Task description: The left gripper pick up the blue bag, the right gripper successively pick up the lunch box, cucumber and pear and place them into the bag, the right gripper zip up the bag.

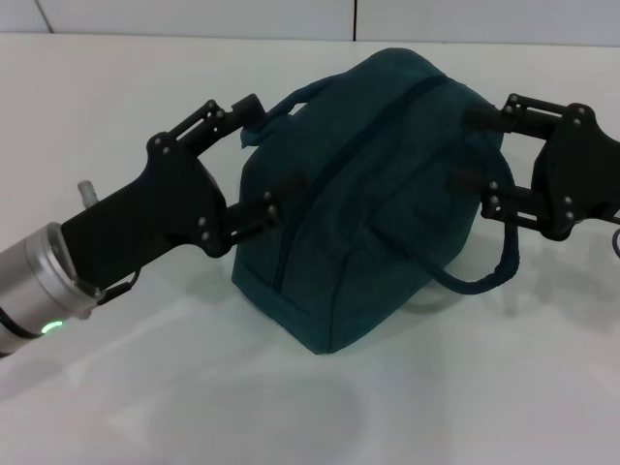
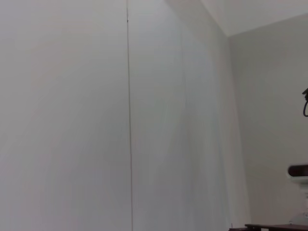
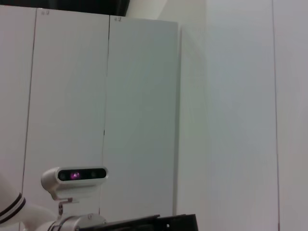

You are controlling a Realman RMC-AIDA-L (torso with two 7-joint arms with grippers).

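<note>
The blue bag (image 1: 368, 203) stands on the white table in the head view, its zip line running closed over the top. One cord handle (image 1: 480, 279) hangs down the front; the other sticks out at the far left top. My left gripper (image 1: 263, 157) is open at the bag's left end, one fingertip by the upper handle and the other above the bag's side. At the bag's right end my right gripper (image 1: 468, 147) is also open, both fingertips above the fabric. The lunch box, cucumber and pear are out of view. Neither wrist view shows the bag.
The white table (image 1: 145, 387) stretches in front of and to the left of the bag. A pale wall runs behind it. The wrist views show mostly wall panels and a small camera (image 3: 74, 175) on a stand.
</note>
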